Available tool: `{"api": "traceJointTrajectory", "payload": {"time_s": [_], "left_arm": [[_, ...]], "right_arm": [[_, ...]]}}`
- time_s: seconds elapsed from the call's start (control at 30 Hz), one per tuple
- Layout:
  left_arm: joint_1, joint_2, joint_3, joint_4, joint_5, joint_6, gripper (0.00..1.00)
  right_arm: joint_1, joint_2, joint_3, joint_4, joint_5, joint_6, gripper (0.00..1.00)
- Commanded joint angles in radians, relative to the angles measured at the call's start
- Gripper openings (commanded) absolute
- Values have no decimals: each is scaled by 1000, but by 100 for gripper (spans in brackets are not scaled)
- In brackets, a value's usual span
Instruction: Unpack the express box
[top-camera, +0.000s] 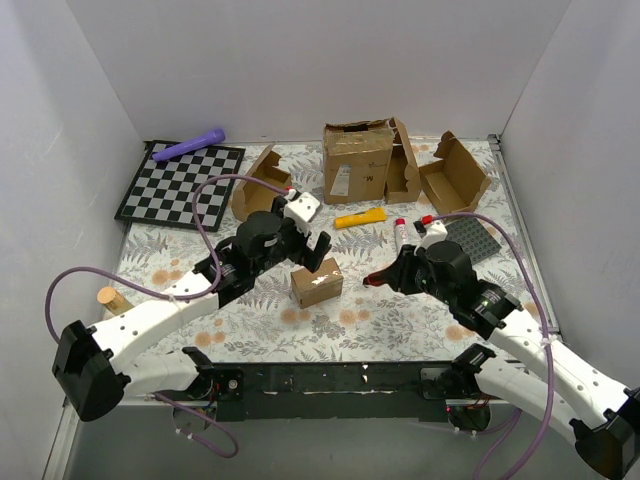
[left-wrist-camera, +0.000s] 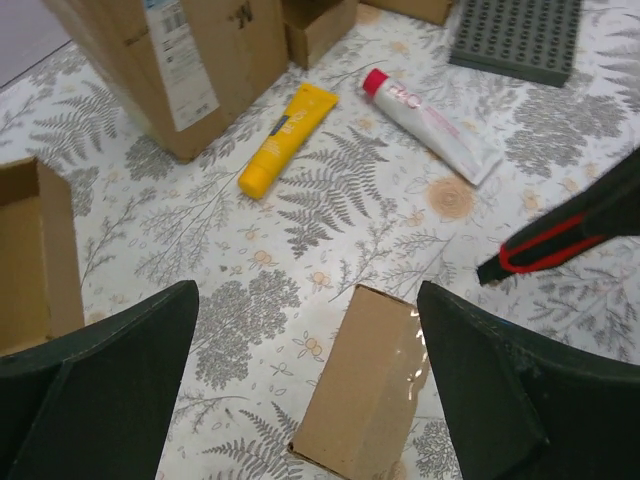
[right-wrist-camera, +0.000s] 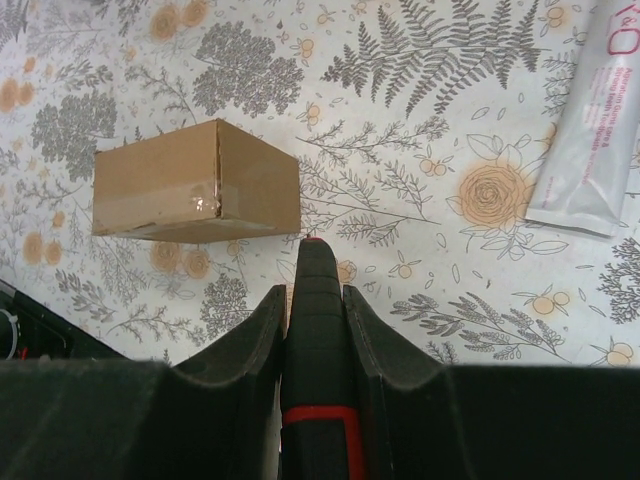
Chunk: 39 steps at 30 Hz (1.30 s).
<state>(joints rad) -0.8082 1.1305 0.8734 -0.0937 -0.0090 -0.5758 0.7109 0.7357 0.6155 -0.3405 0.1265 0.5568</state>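
The express box (top-camera: 316, 282) is a small plain brown carton sealed with clear tape, resting closed on the fern-print table. My left gripper (top-camera: 303, 252) hovers just above and behind it, open, with the box (left-wrist-camera: 370, 385) lying below between the wide-spread fingers (left-wrist-camera: 120, 370), touching neither. To the right of the box, my right gripper (top-camera: 397, 272) is shut on a black and red cutter (right-wrist-camera: 318, 300). The cutter's tip (top-camera: 375, 279) points at the box (right-wrist-camera: 195, 183) and stops a short way from its side. The cutter (left-wrist-camera: 555, 240) also shows in the left wrist view.
A yellow tube (top-camera: 359, 218) and a white tube (top-camera: 400, 235) lie behind the box. Further back stand a large labelled carton (top-camera: 357, 160) and open mailer boxes (top-camera: 262, 183) (top-camera: 455, 172). A chessboard (top-camera: 180, 185) and a purple stick (top-camera: 190, 147) lie far left, a grey studded plate (top-camera: 475, 238) right.
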Motion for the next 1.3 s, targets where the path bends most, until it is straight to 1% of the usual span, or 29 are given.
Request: {"api": "traceJointTrajectory", "payload": {"time_s": [0.0, 0.07, 0.1, 0.23, 0.33, 0.47, 0.5, 0.6, 0.63, 0.7, 0.73, 0.9, 1.07, 1.27], "left_arm": [[18, 66, 25, -105, -245, -241, 89], [40, 112, 55, -159, -285, -301, 88], [55, 136, 58, -184, -281, -329, 88], [61, 205, 55, -166, -285, -361, 86], [79, 253, 65, -162, -301, -386, 83], [106, 325, 90, -196, -292, -418, 72], [110, 347, 88, -198, -284, -423, 66], [110, 362, 73, -193, -243, -440, 57], [110, 361, 67, -190, -221, -444, 51], [110, 353, 52, -181, -201, -456, 43], [110, 342, 36, -176, -191, -460, 36], [96, 313, 4, -179, -132, -476, 22], [63, 278, -25, -178, -98, -506, 13], [4, 232, -51, -181, -108, -570, 11]], "right_arm": [[2, 30, 38, 87, -108, -67, 1], [2, 65, 43, 89, -187, -84, 1], [2, 77, 46, 92, -212, -89, 1], [9, 158, 69, 124, -292, -95, 1], [21, 221, 92, 133, -312, -94, 1], [30, 290, 104, 170, -318, -80, 1], [32, 304, 110, 179, -312, -77, 1], [33, 353, 122, 199, -283, -67, 1], [32, 373, 138, 199, -274, -67, 1], [33, 392, 148, 202, -237, -66, 1], [32, 412, 164, 201, -226, -67, 1], [32, 450, 194, 207, -160, -75, 1], [30, 505, 233, 215, -149, -84, 1], [30, 580, 309, 222, -156, -120, 1]]}}
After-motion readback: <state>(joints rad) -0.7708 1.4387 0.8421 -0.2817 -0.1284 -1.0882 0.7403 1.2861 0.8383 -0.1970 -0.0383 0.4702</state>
